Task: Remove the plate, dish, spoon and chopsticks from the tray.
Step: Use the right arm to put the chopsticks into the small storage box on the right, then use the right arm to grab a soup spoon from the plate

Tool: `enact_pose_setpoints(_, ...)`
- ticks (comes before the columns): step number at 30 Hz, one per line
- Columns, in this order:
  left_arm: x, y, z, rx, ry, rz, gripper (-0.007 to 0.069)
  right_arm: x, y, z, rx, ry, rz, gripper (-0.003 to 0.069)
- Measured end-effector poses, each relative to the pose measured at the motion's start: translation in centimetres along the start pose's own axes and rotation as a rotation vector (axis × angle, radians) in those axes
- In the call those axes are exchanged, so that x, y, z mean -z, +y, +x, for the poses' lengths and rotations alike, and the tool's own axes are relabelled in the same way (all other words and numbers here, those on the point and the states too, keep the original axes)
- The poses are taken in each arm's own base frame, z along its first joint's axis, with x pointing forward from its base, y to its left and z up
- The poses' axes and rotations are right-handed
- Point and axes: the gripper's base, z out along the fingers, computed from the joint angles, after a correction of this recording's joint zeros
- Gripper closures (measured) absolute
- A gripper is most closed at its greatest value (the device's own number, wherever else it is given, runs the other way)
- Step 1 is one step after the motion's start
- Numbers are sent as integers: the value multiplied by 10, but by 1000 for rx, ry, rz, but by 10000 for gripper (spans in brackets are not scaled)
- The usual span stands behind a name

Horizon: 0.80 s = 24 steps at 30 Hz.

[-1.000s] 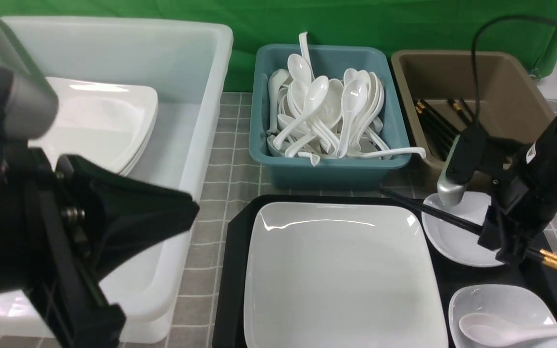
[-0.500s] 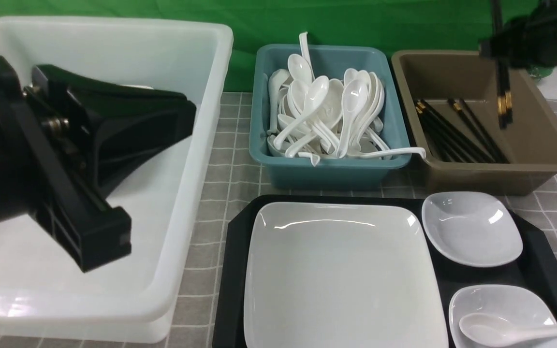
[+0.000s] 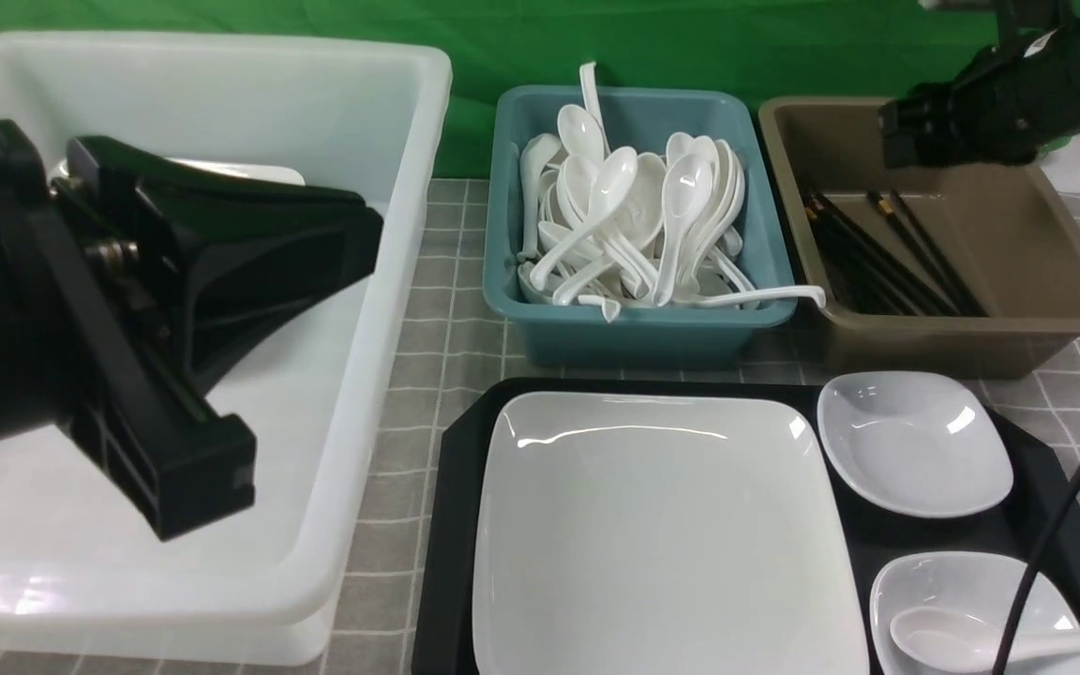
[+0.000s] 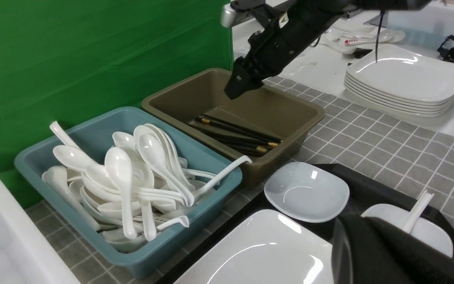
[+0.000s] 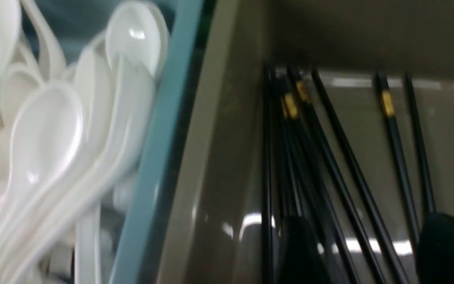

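Two empty end effectors
Over black gold-banded chopsticks [image 5: 290,106] in brown plastic bin [image 5: 219,157], right end effector [image 5: 373,252] gapes (touching none); left end effector [image 3: 343,239] closed.

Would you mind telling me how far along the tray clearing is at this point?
Done: the chopsticks lie in the brown bin, none on the tray. In hand: nothing; the right gripper hangs open above that bin. Left: the plate, two small dishes and the spoon resting in the nearer one all sit on the tray.
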Motion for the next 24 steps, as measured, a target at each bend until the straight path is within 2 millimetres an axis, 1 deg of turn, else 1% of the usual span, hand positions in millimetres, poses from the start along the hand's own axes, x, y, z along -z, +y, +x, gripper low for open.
enact_pose_setpoints(1,0,0,0,-5,1,0,620,7,1,0,12,13,5,248)
enact_pose_setpoints(2,0,0,0,-6,0,0,620,9,1,0,12,19,3,252)
enact_pose_setpoints(4,0,0,0,-20,3,1,620,27,3,4,45,80,14,295)
enact_pose_setpoints(5,0,0,0,-30,4,-1,620,47,8,6,88,109,29,342)
enact_pose_setpoints(6,0,0,0,-37,5,-3,620,64,12,10,117,124,42,372)
enact_pose_setpoints(8,0,0,1,-40,7,-3,620,86,22,20,168,138,48,401)
enact_pose_setpoints(9,0,0,1,-41,11,-2,620,101,32,29,212,145,40,411)
enact_pose_setpoints(10,0,0,1,-44,14,-2,620,118,44,46,267,179,18,417)
enact_pose_setpoints(11,0,0,1,-47,16,-2,620,128,52,60,306,212,-1,417)
enact_pose_setpoints(13,0,0,2,-50,19,-2,620,142,63,84,371,267,-34,411)
enact_pose_setpoints(15,0,0,2,-52,19,-2,620,152,72,111,459,327,-71,396)
enact_pose_setpoints(16,0,0,2,-52,19,-2,620,152,73,113,469,330,-74,393)
enact_pose_setpoints(17,0,0,2,-53,20,-2,620,155,77,132,539,362,-101,371)
enact_pose_setpoints(18,0,0,2,-51,19,-1,620,155,79,145,590,386,-119,352)
enact_pose_setpoints(20,0,0,2,-46,18,0,620,150,81,166,672,441,-153,315)
enact_pose_setpoints(21,0,0,2,-45,22,3,620,144,80,180,711,485,-173,293)
enact_pose_setpoints(22,0,0,2,-46,24,4,620,141,80,187,740,504,-186,284)
enact_pose_setpoints(24,0,-1,3,-45,28,6,620,128,76,210,810,561,-206,260)
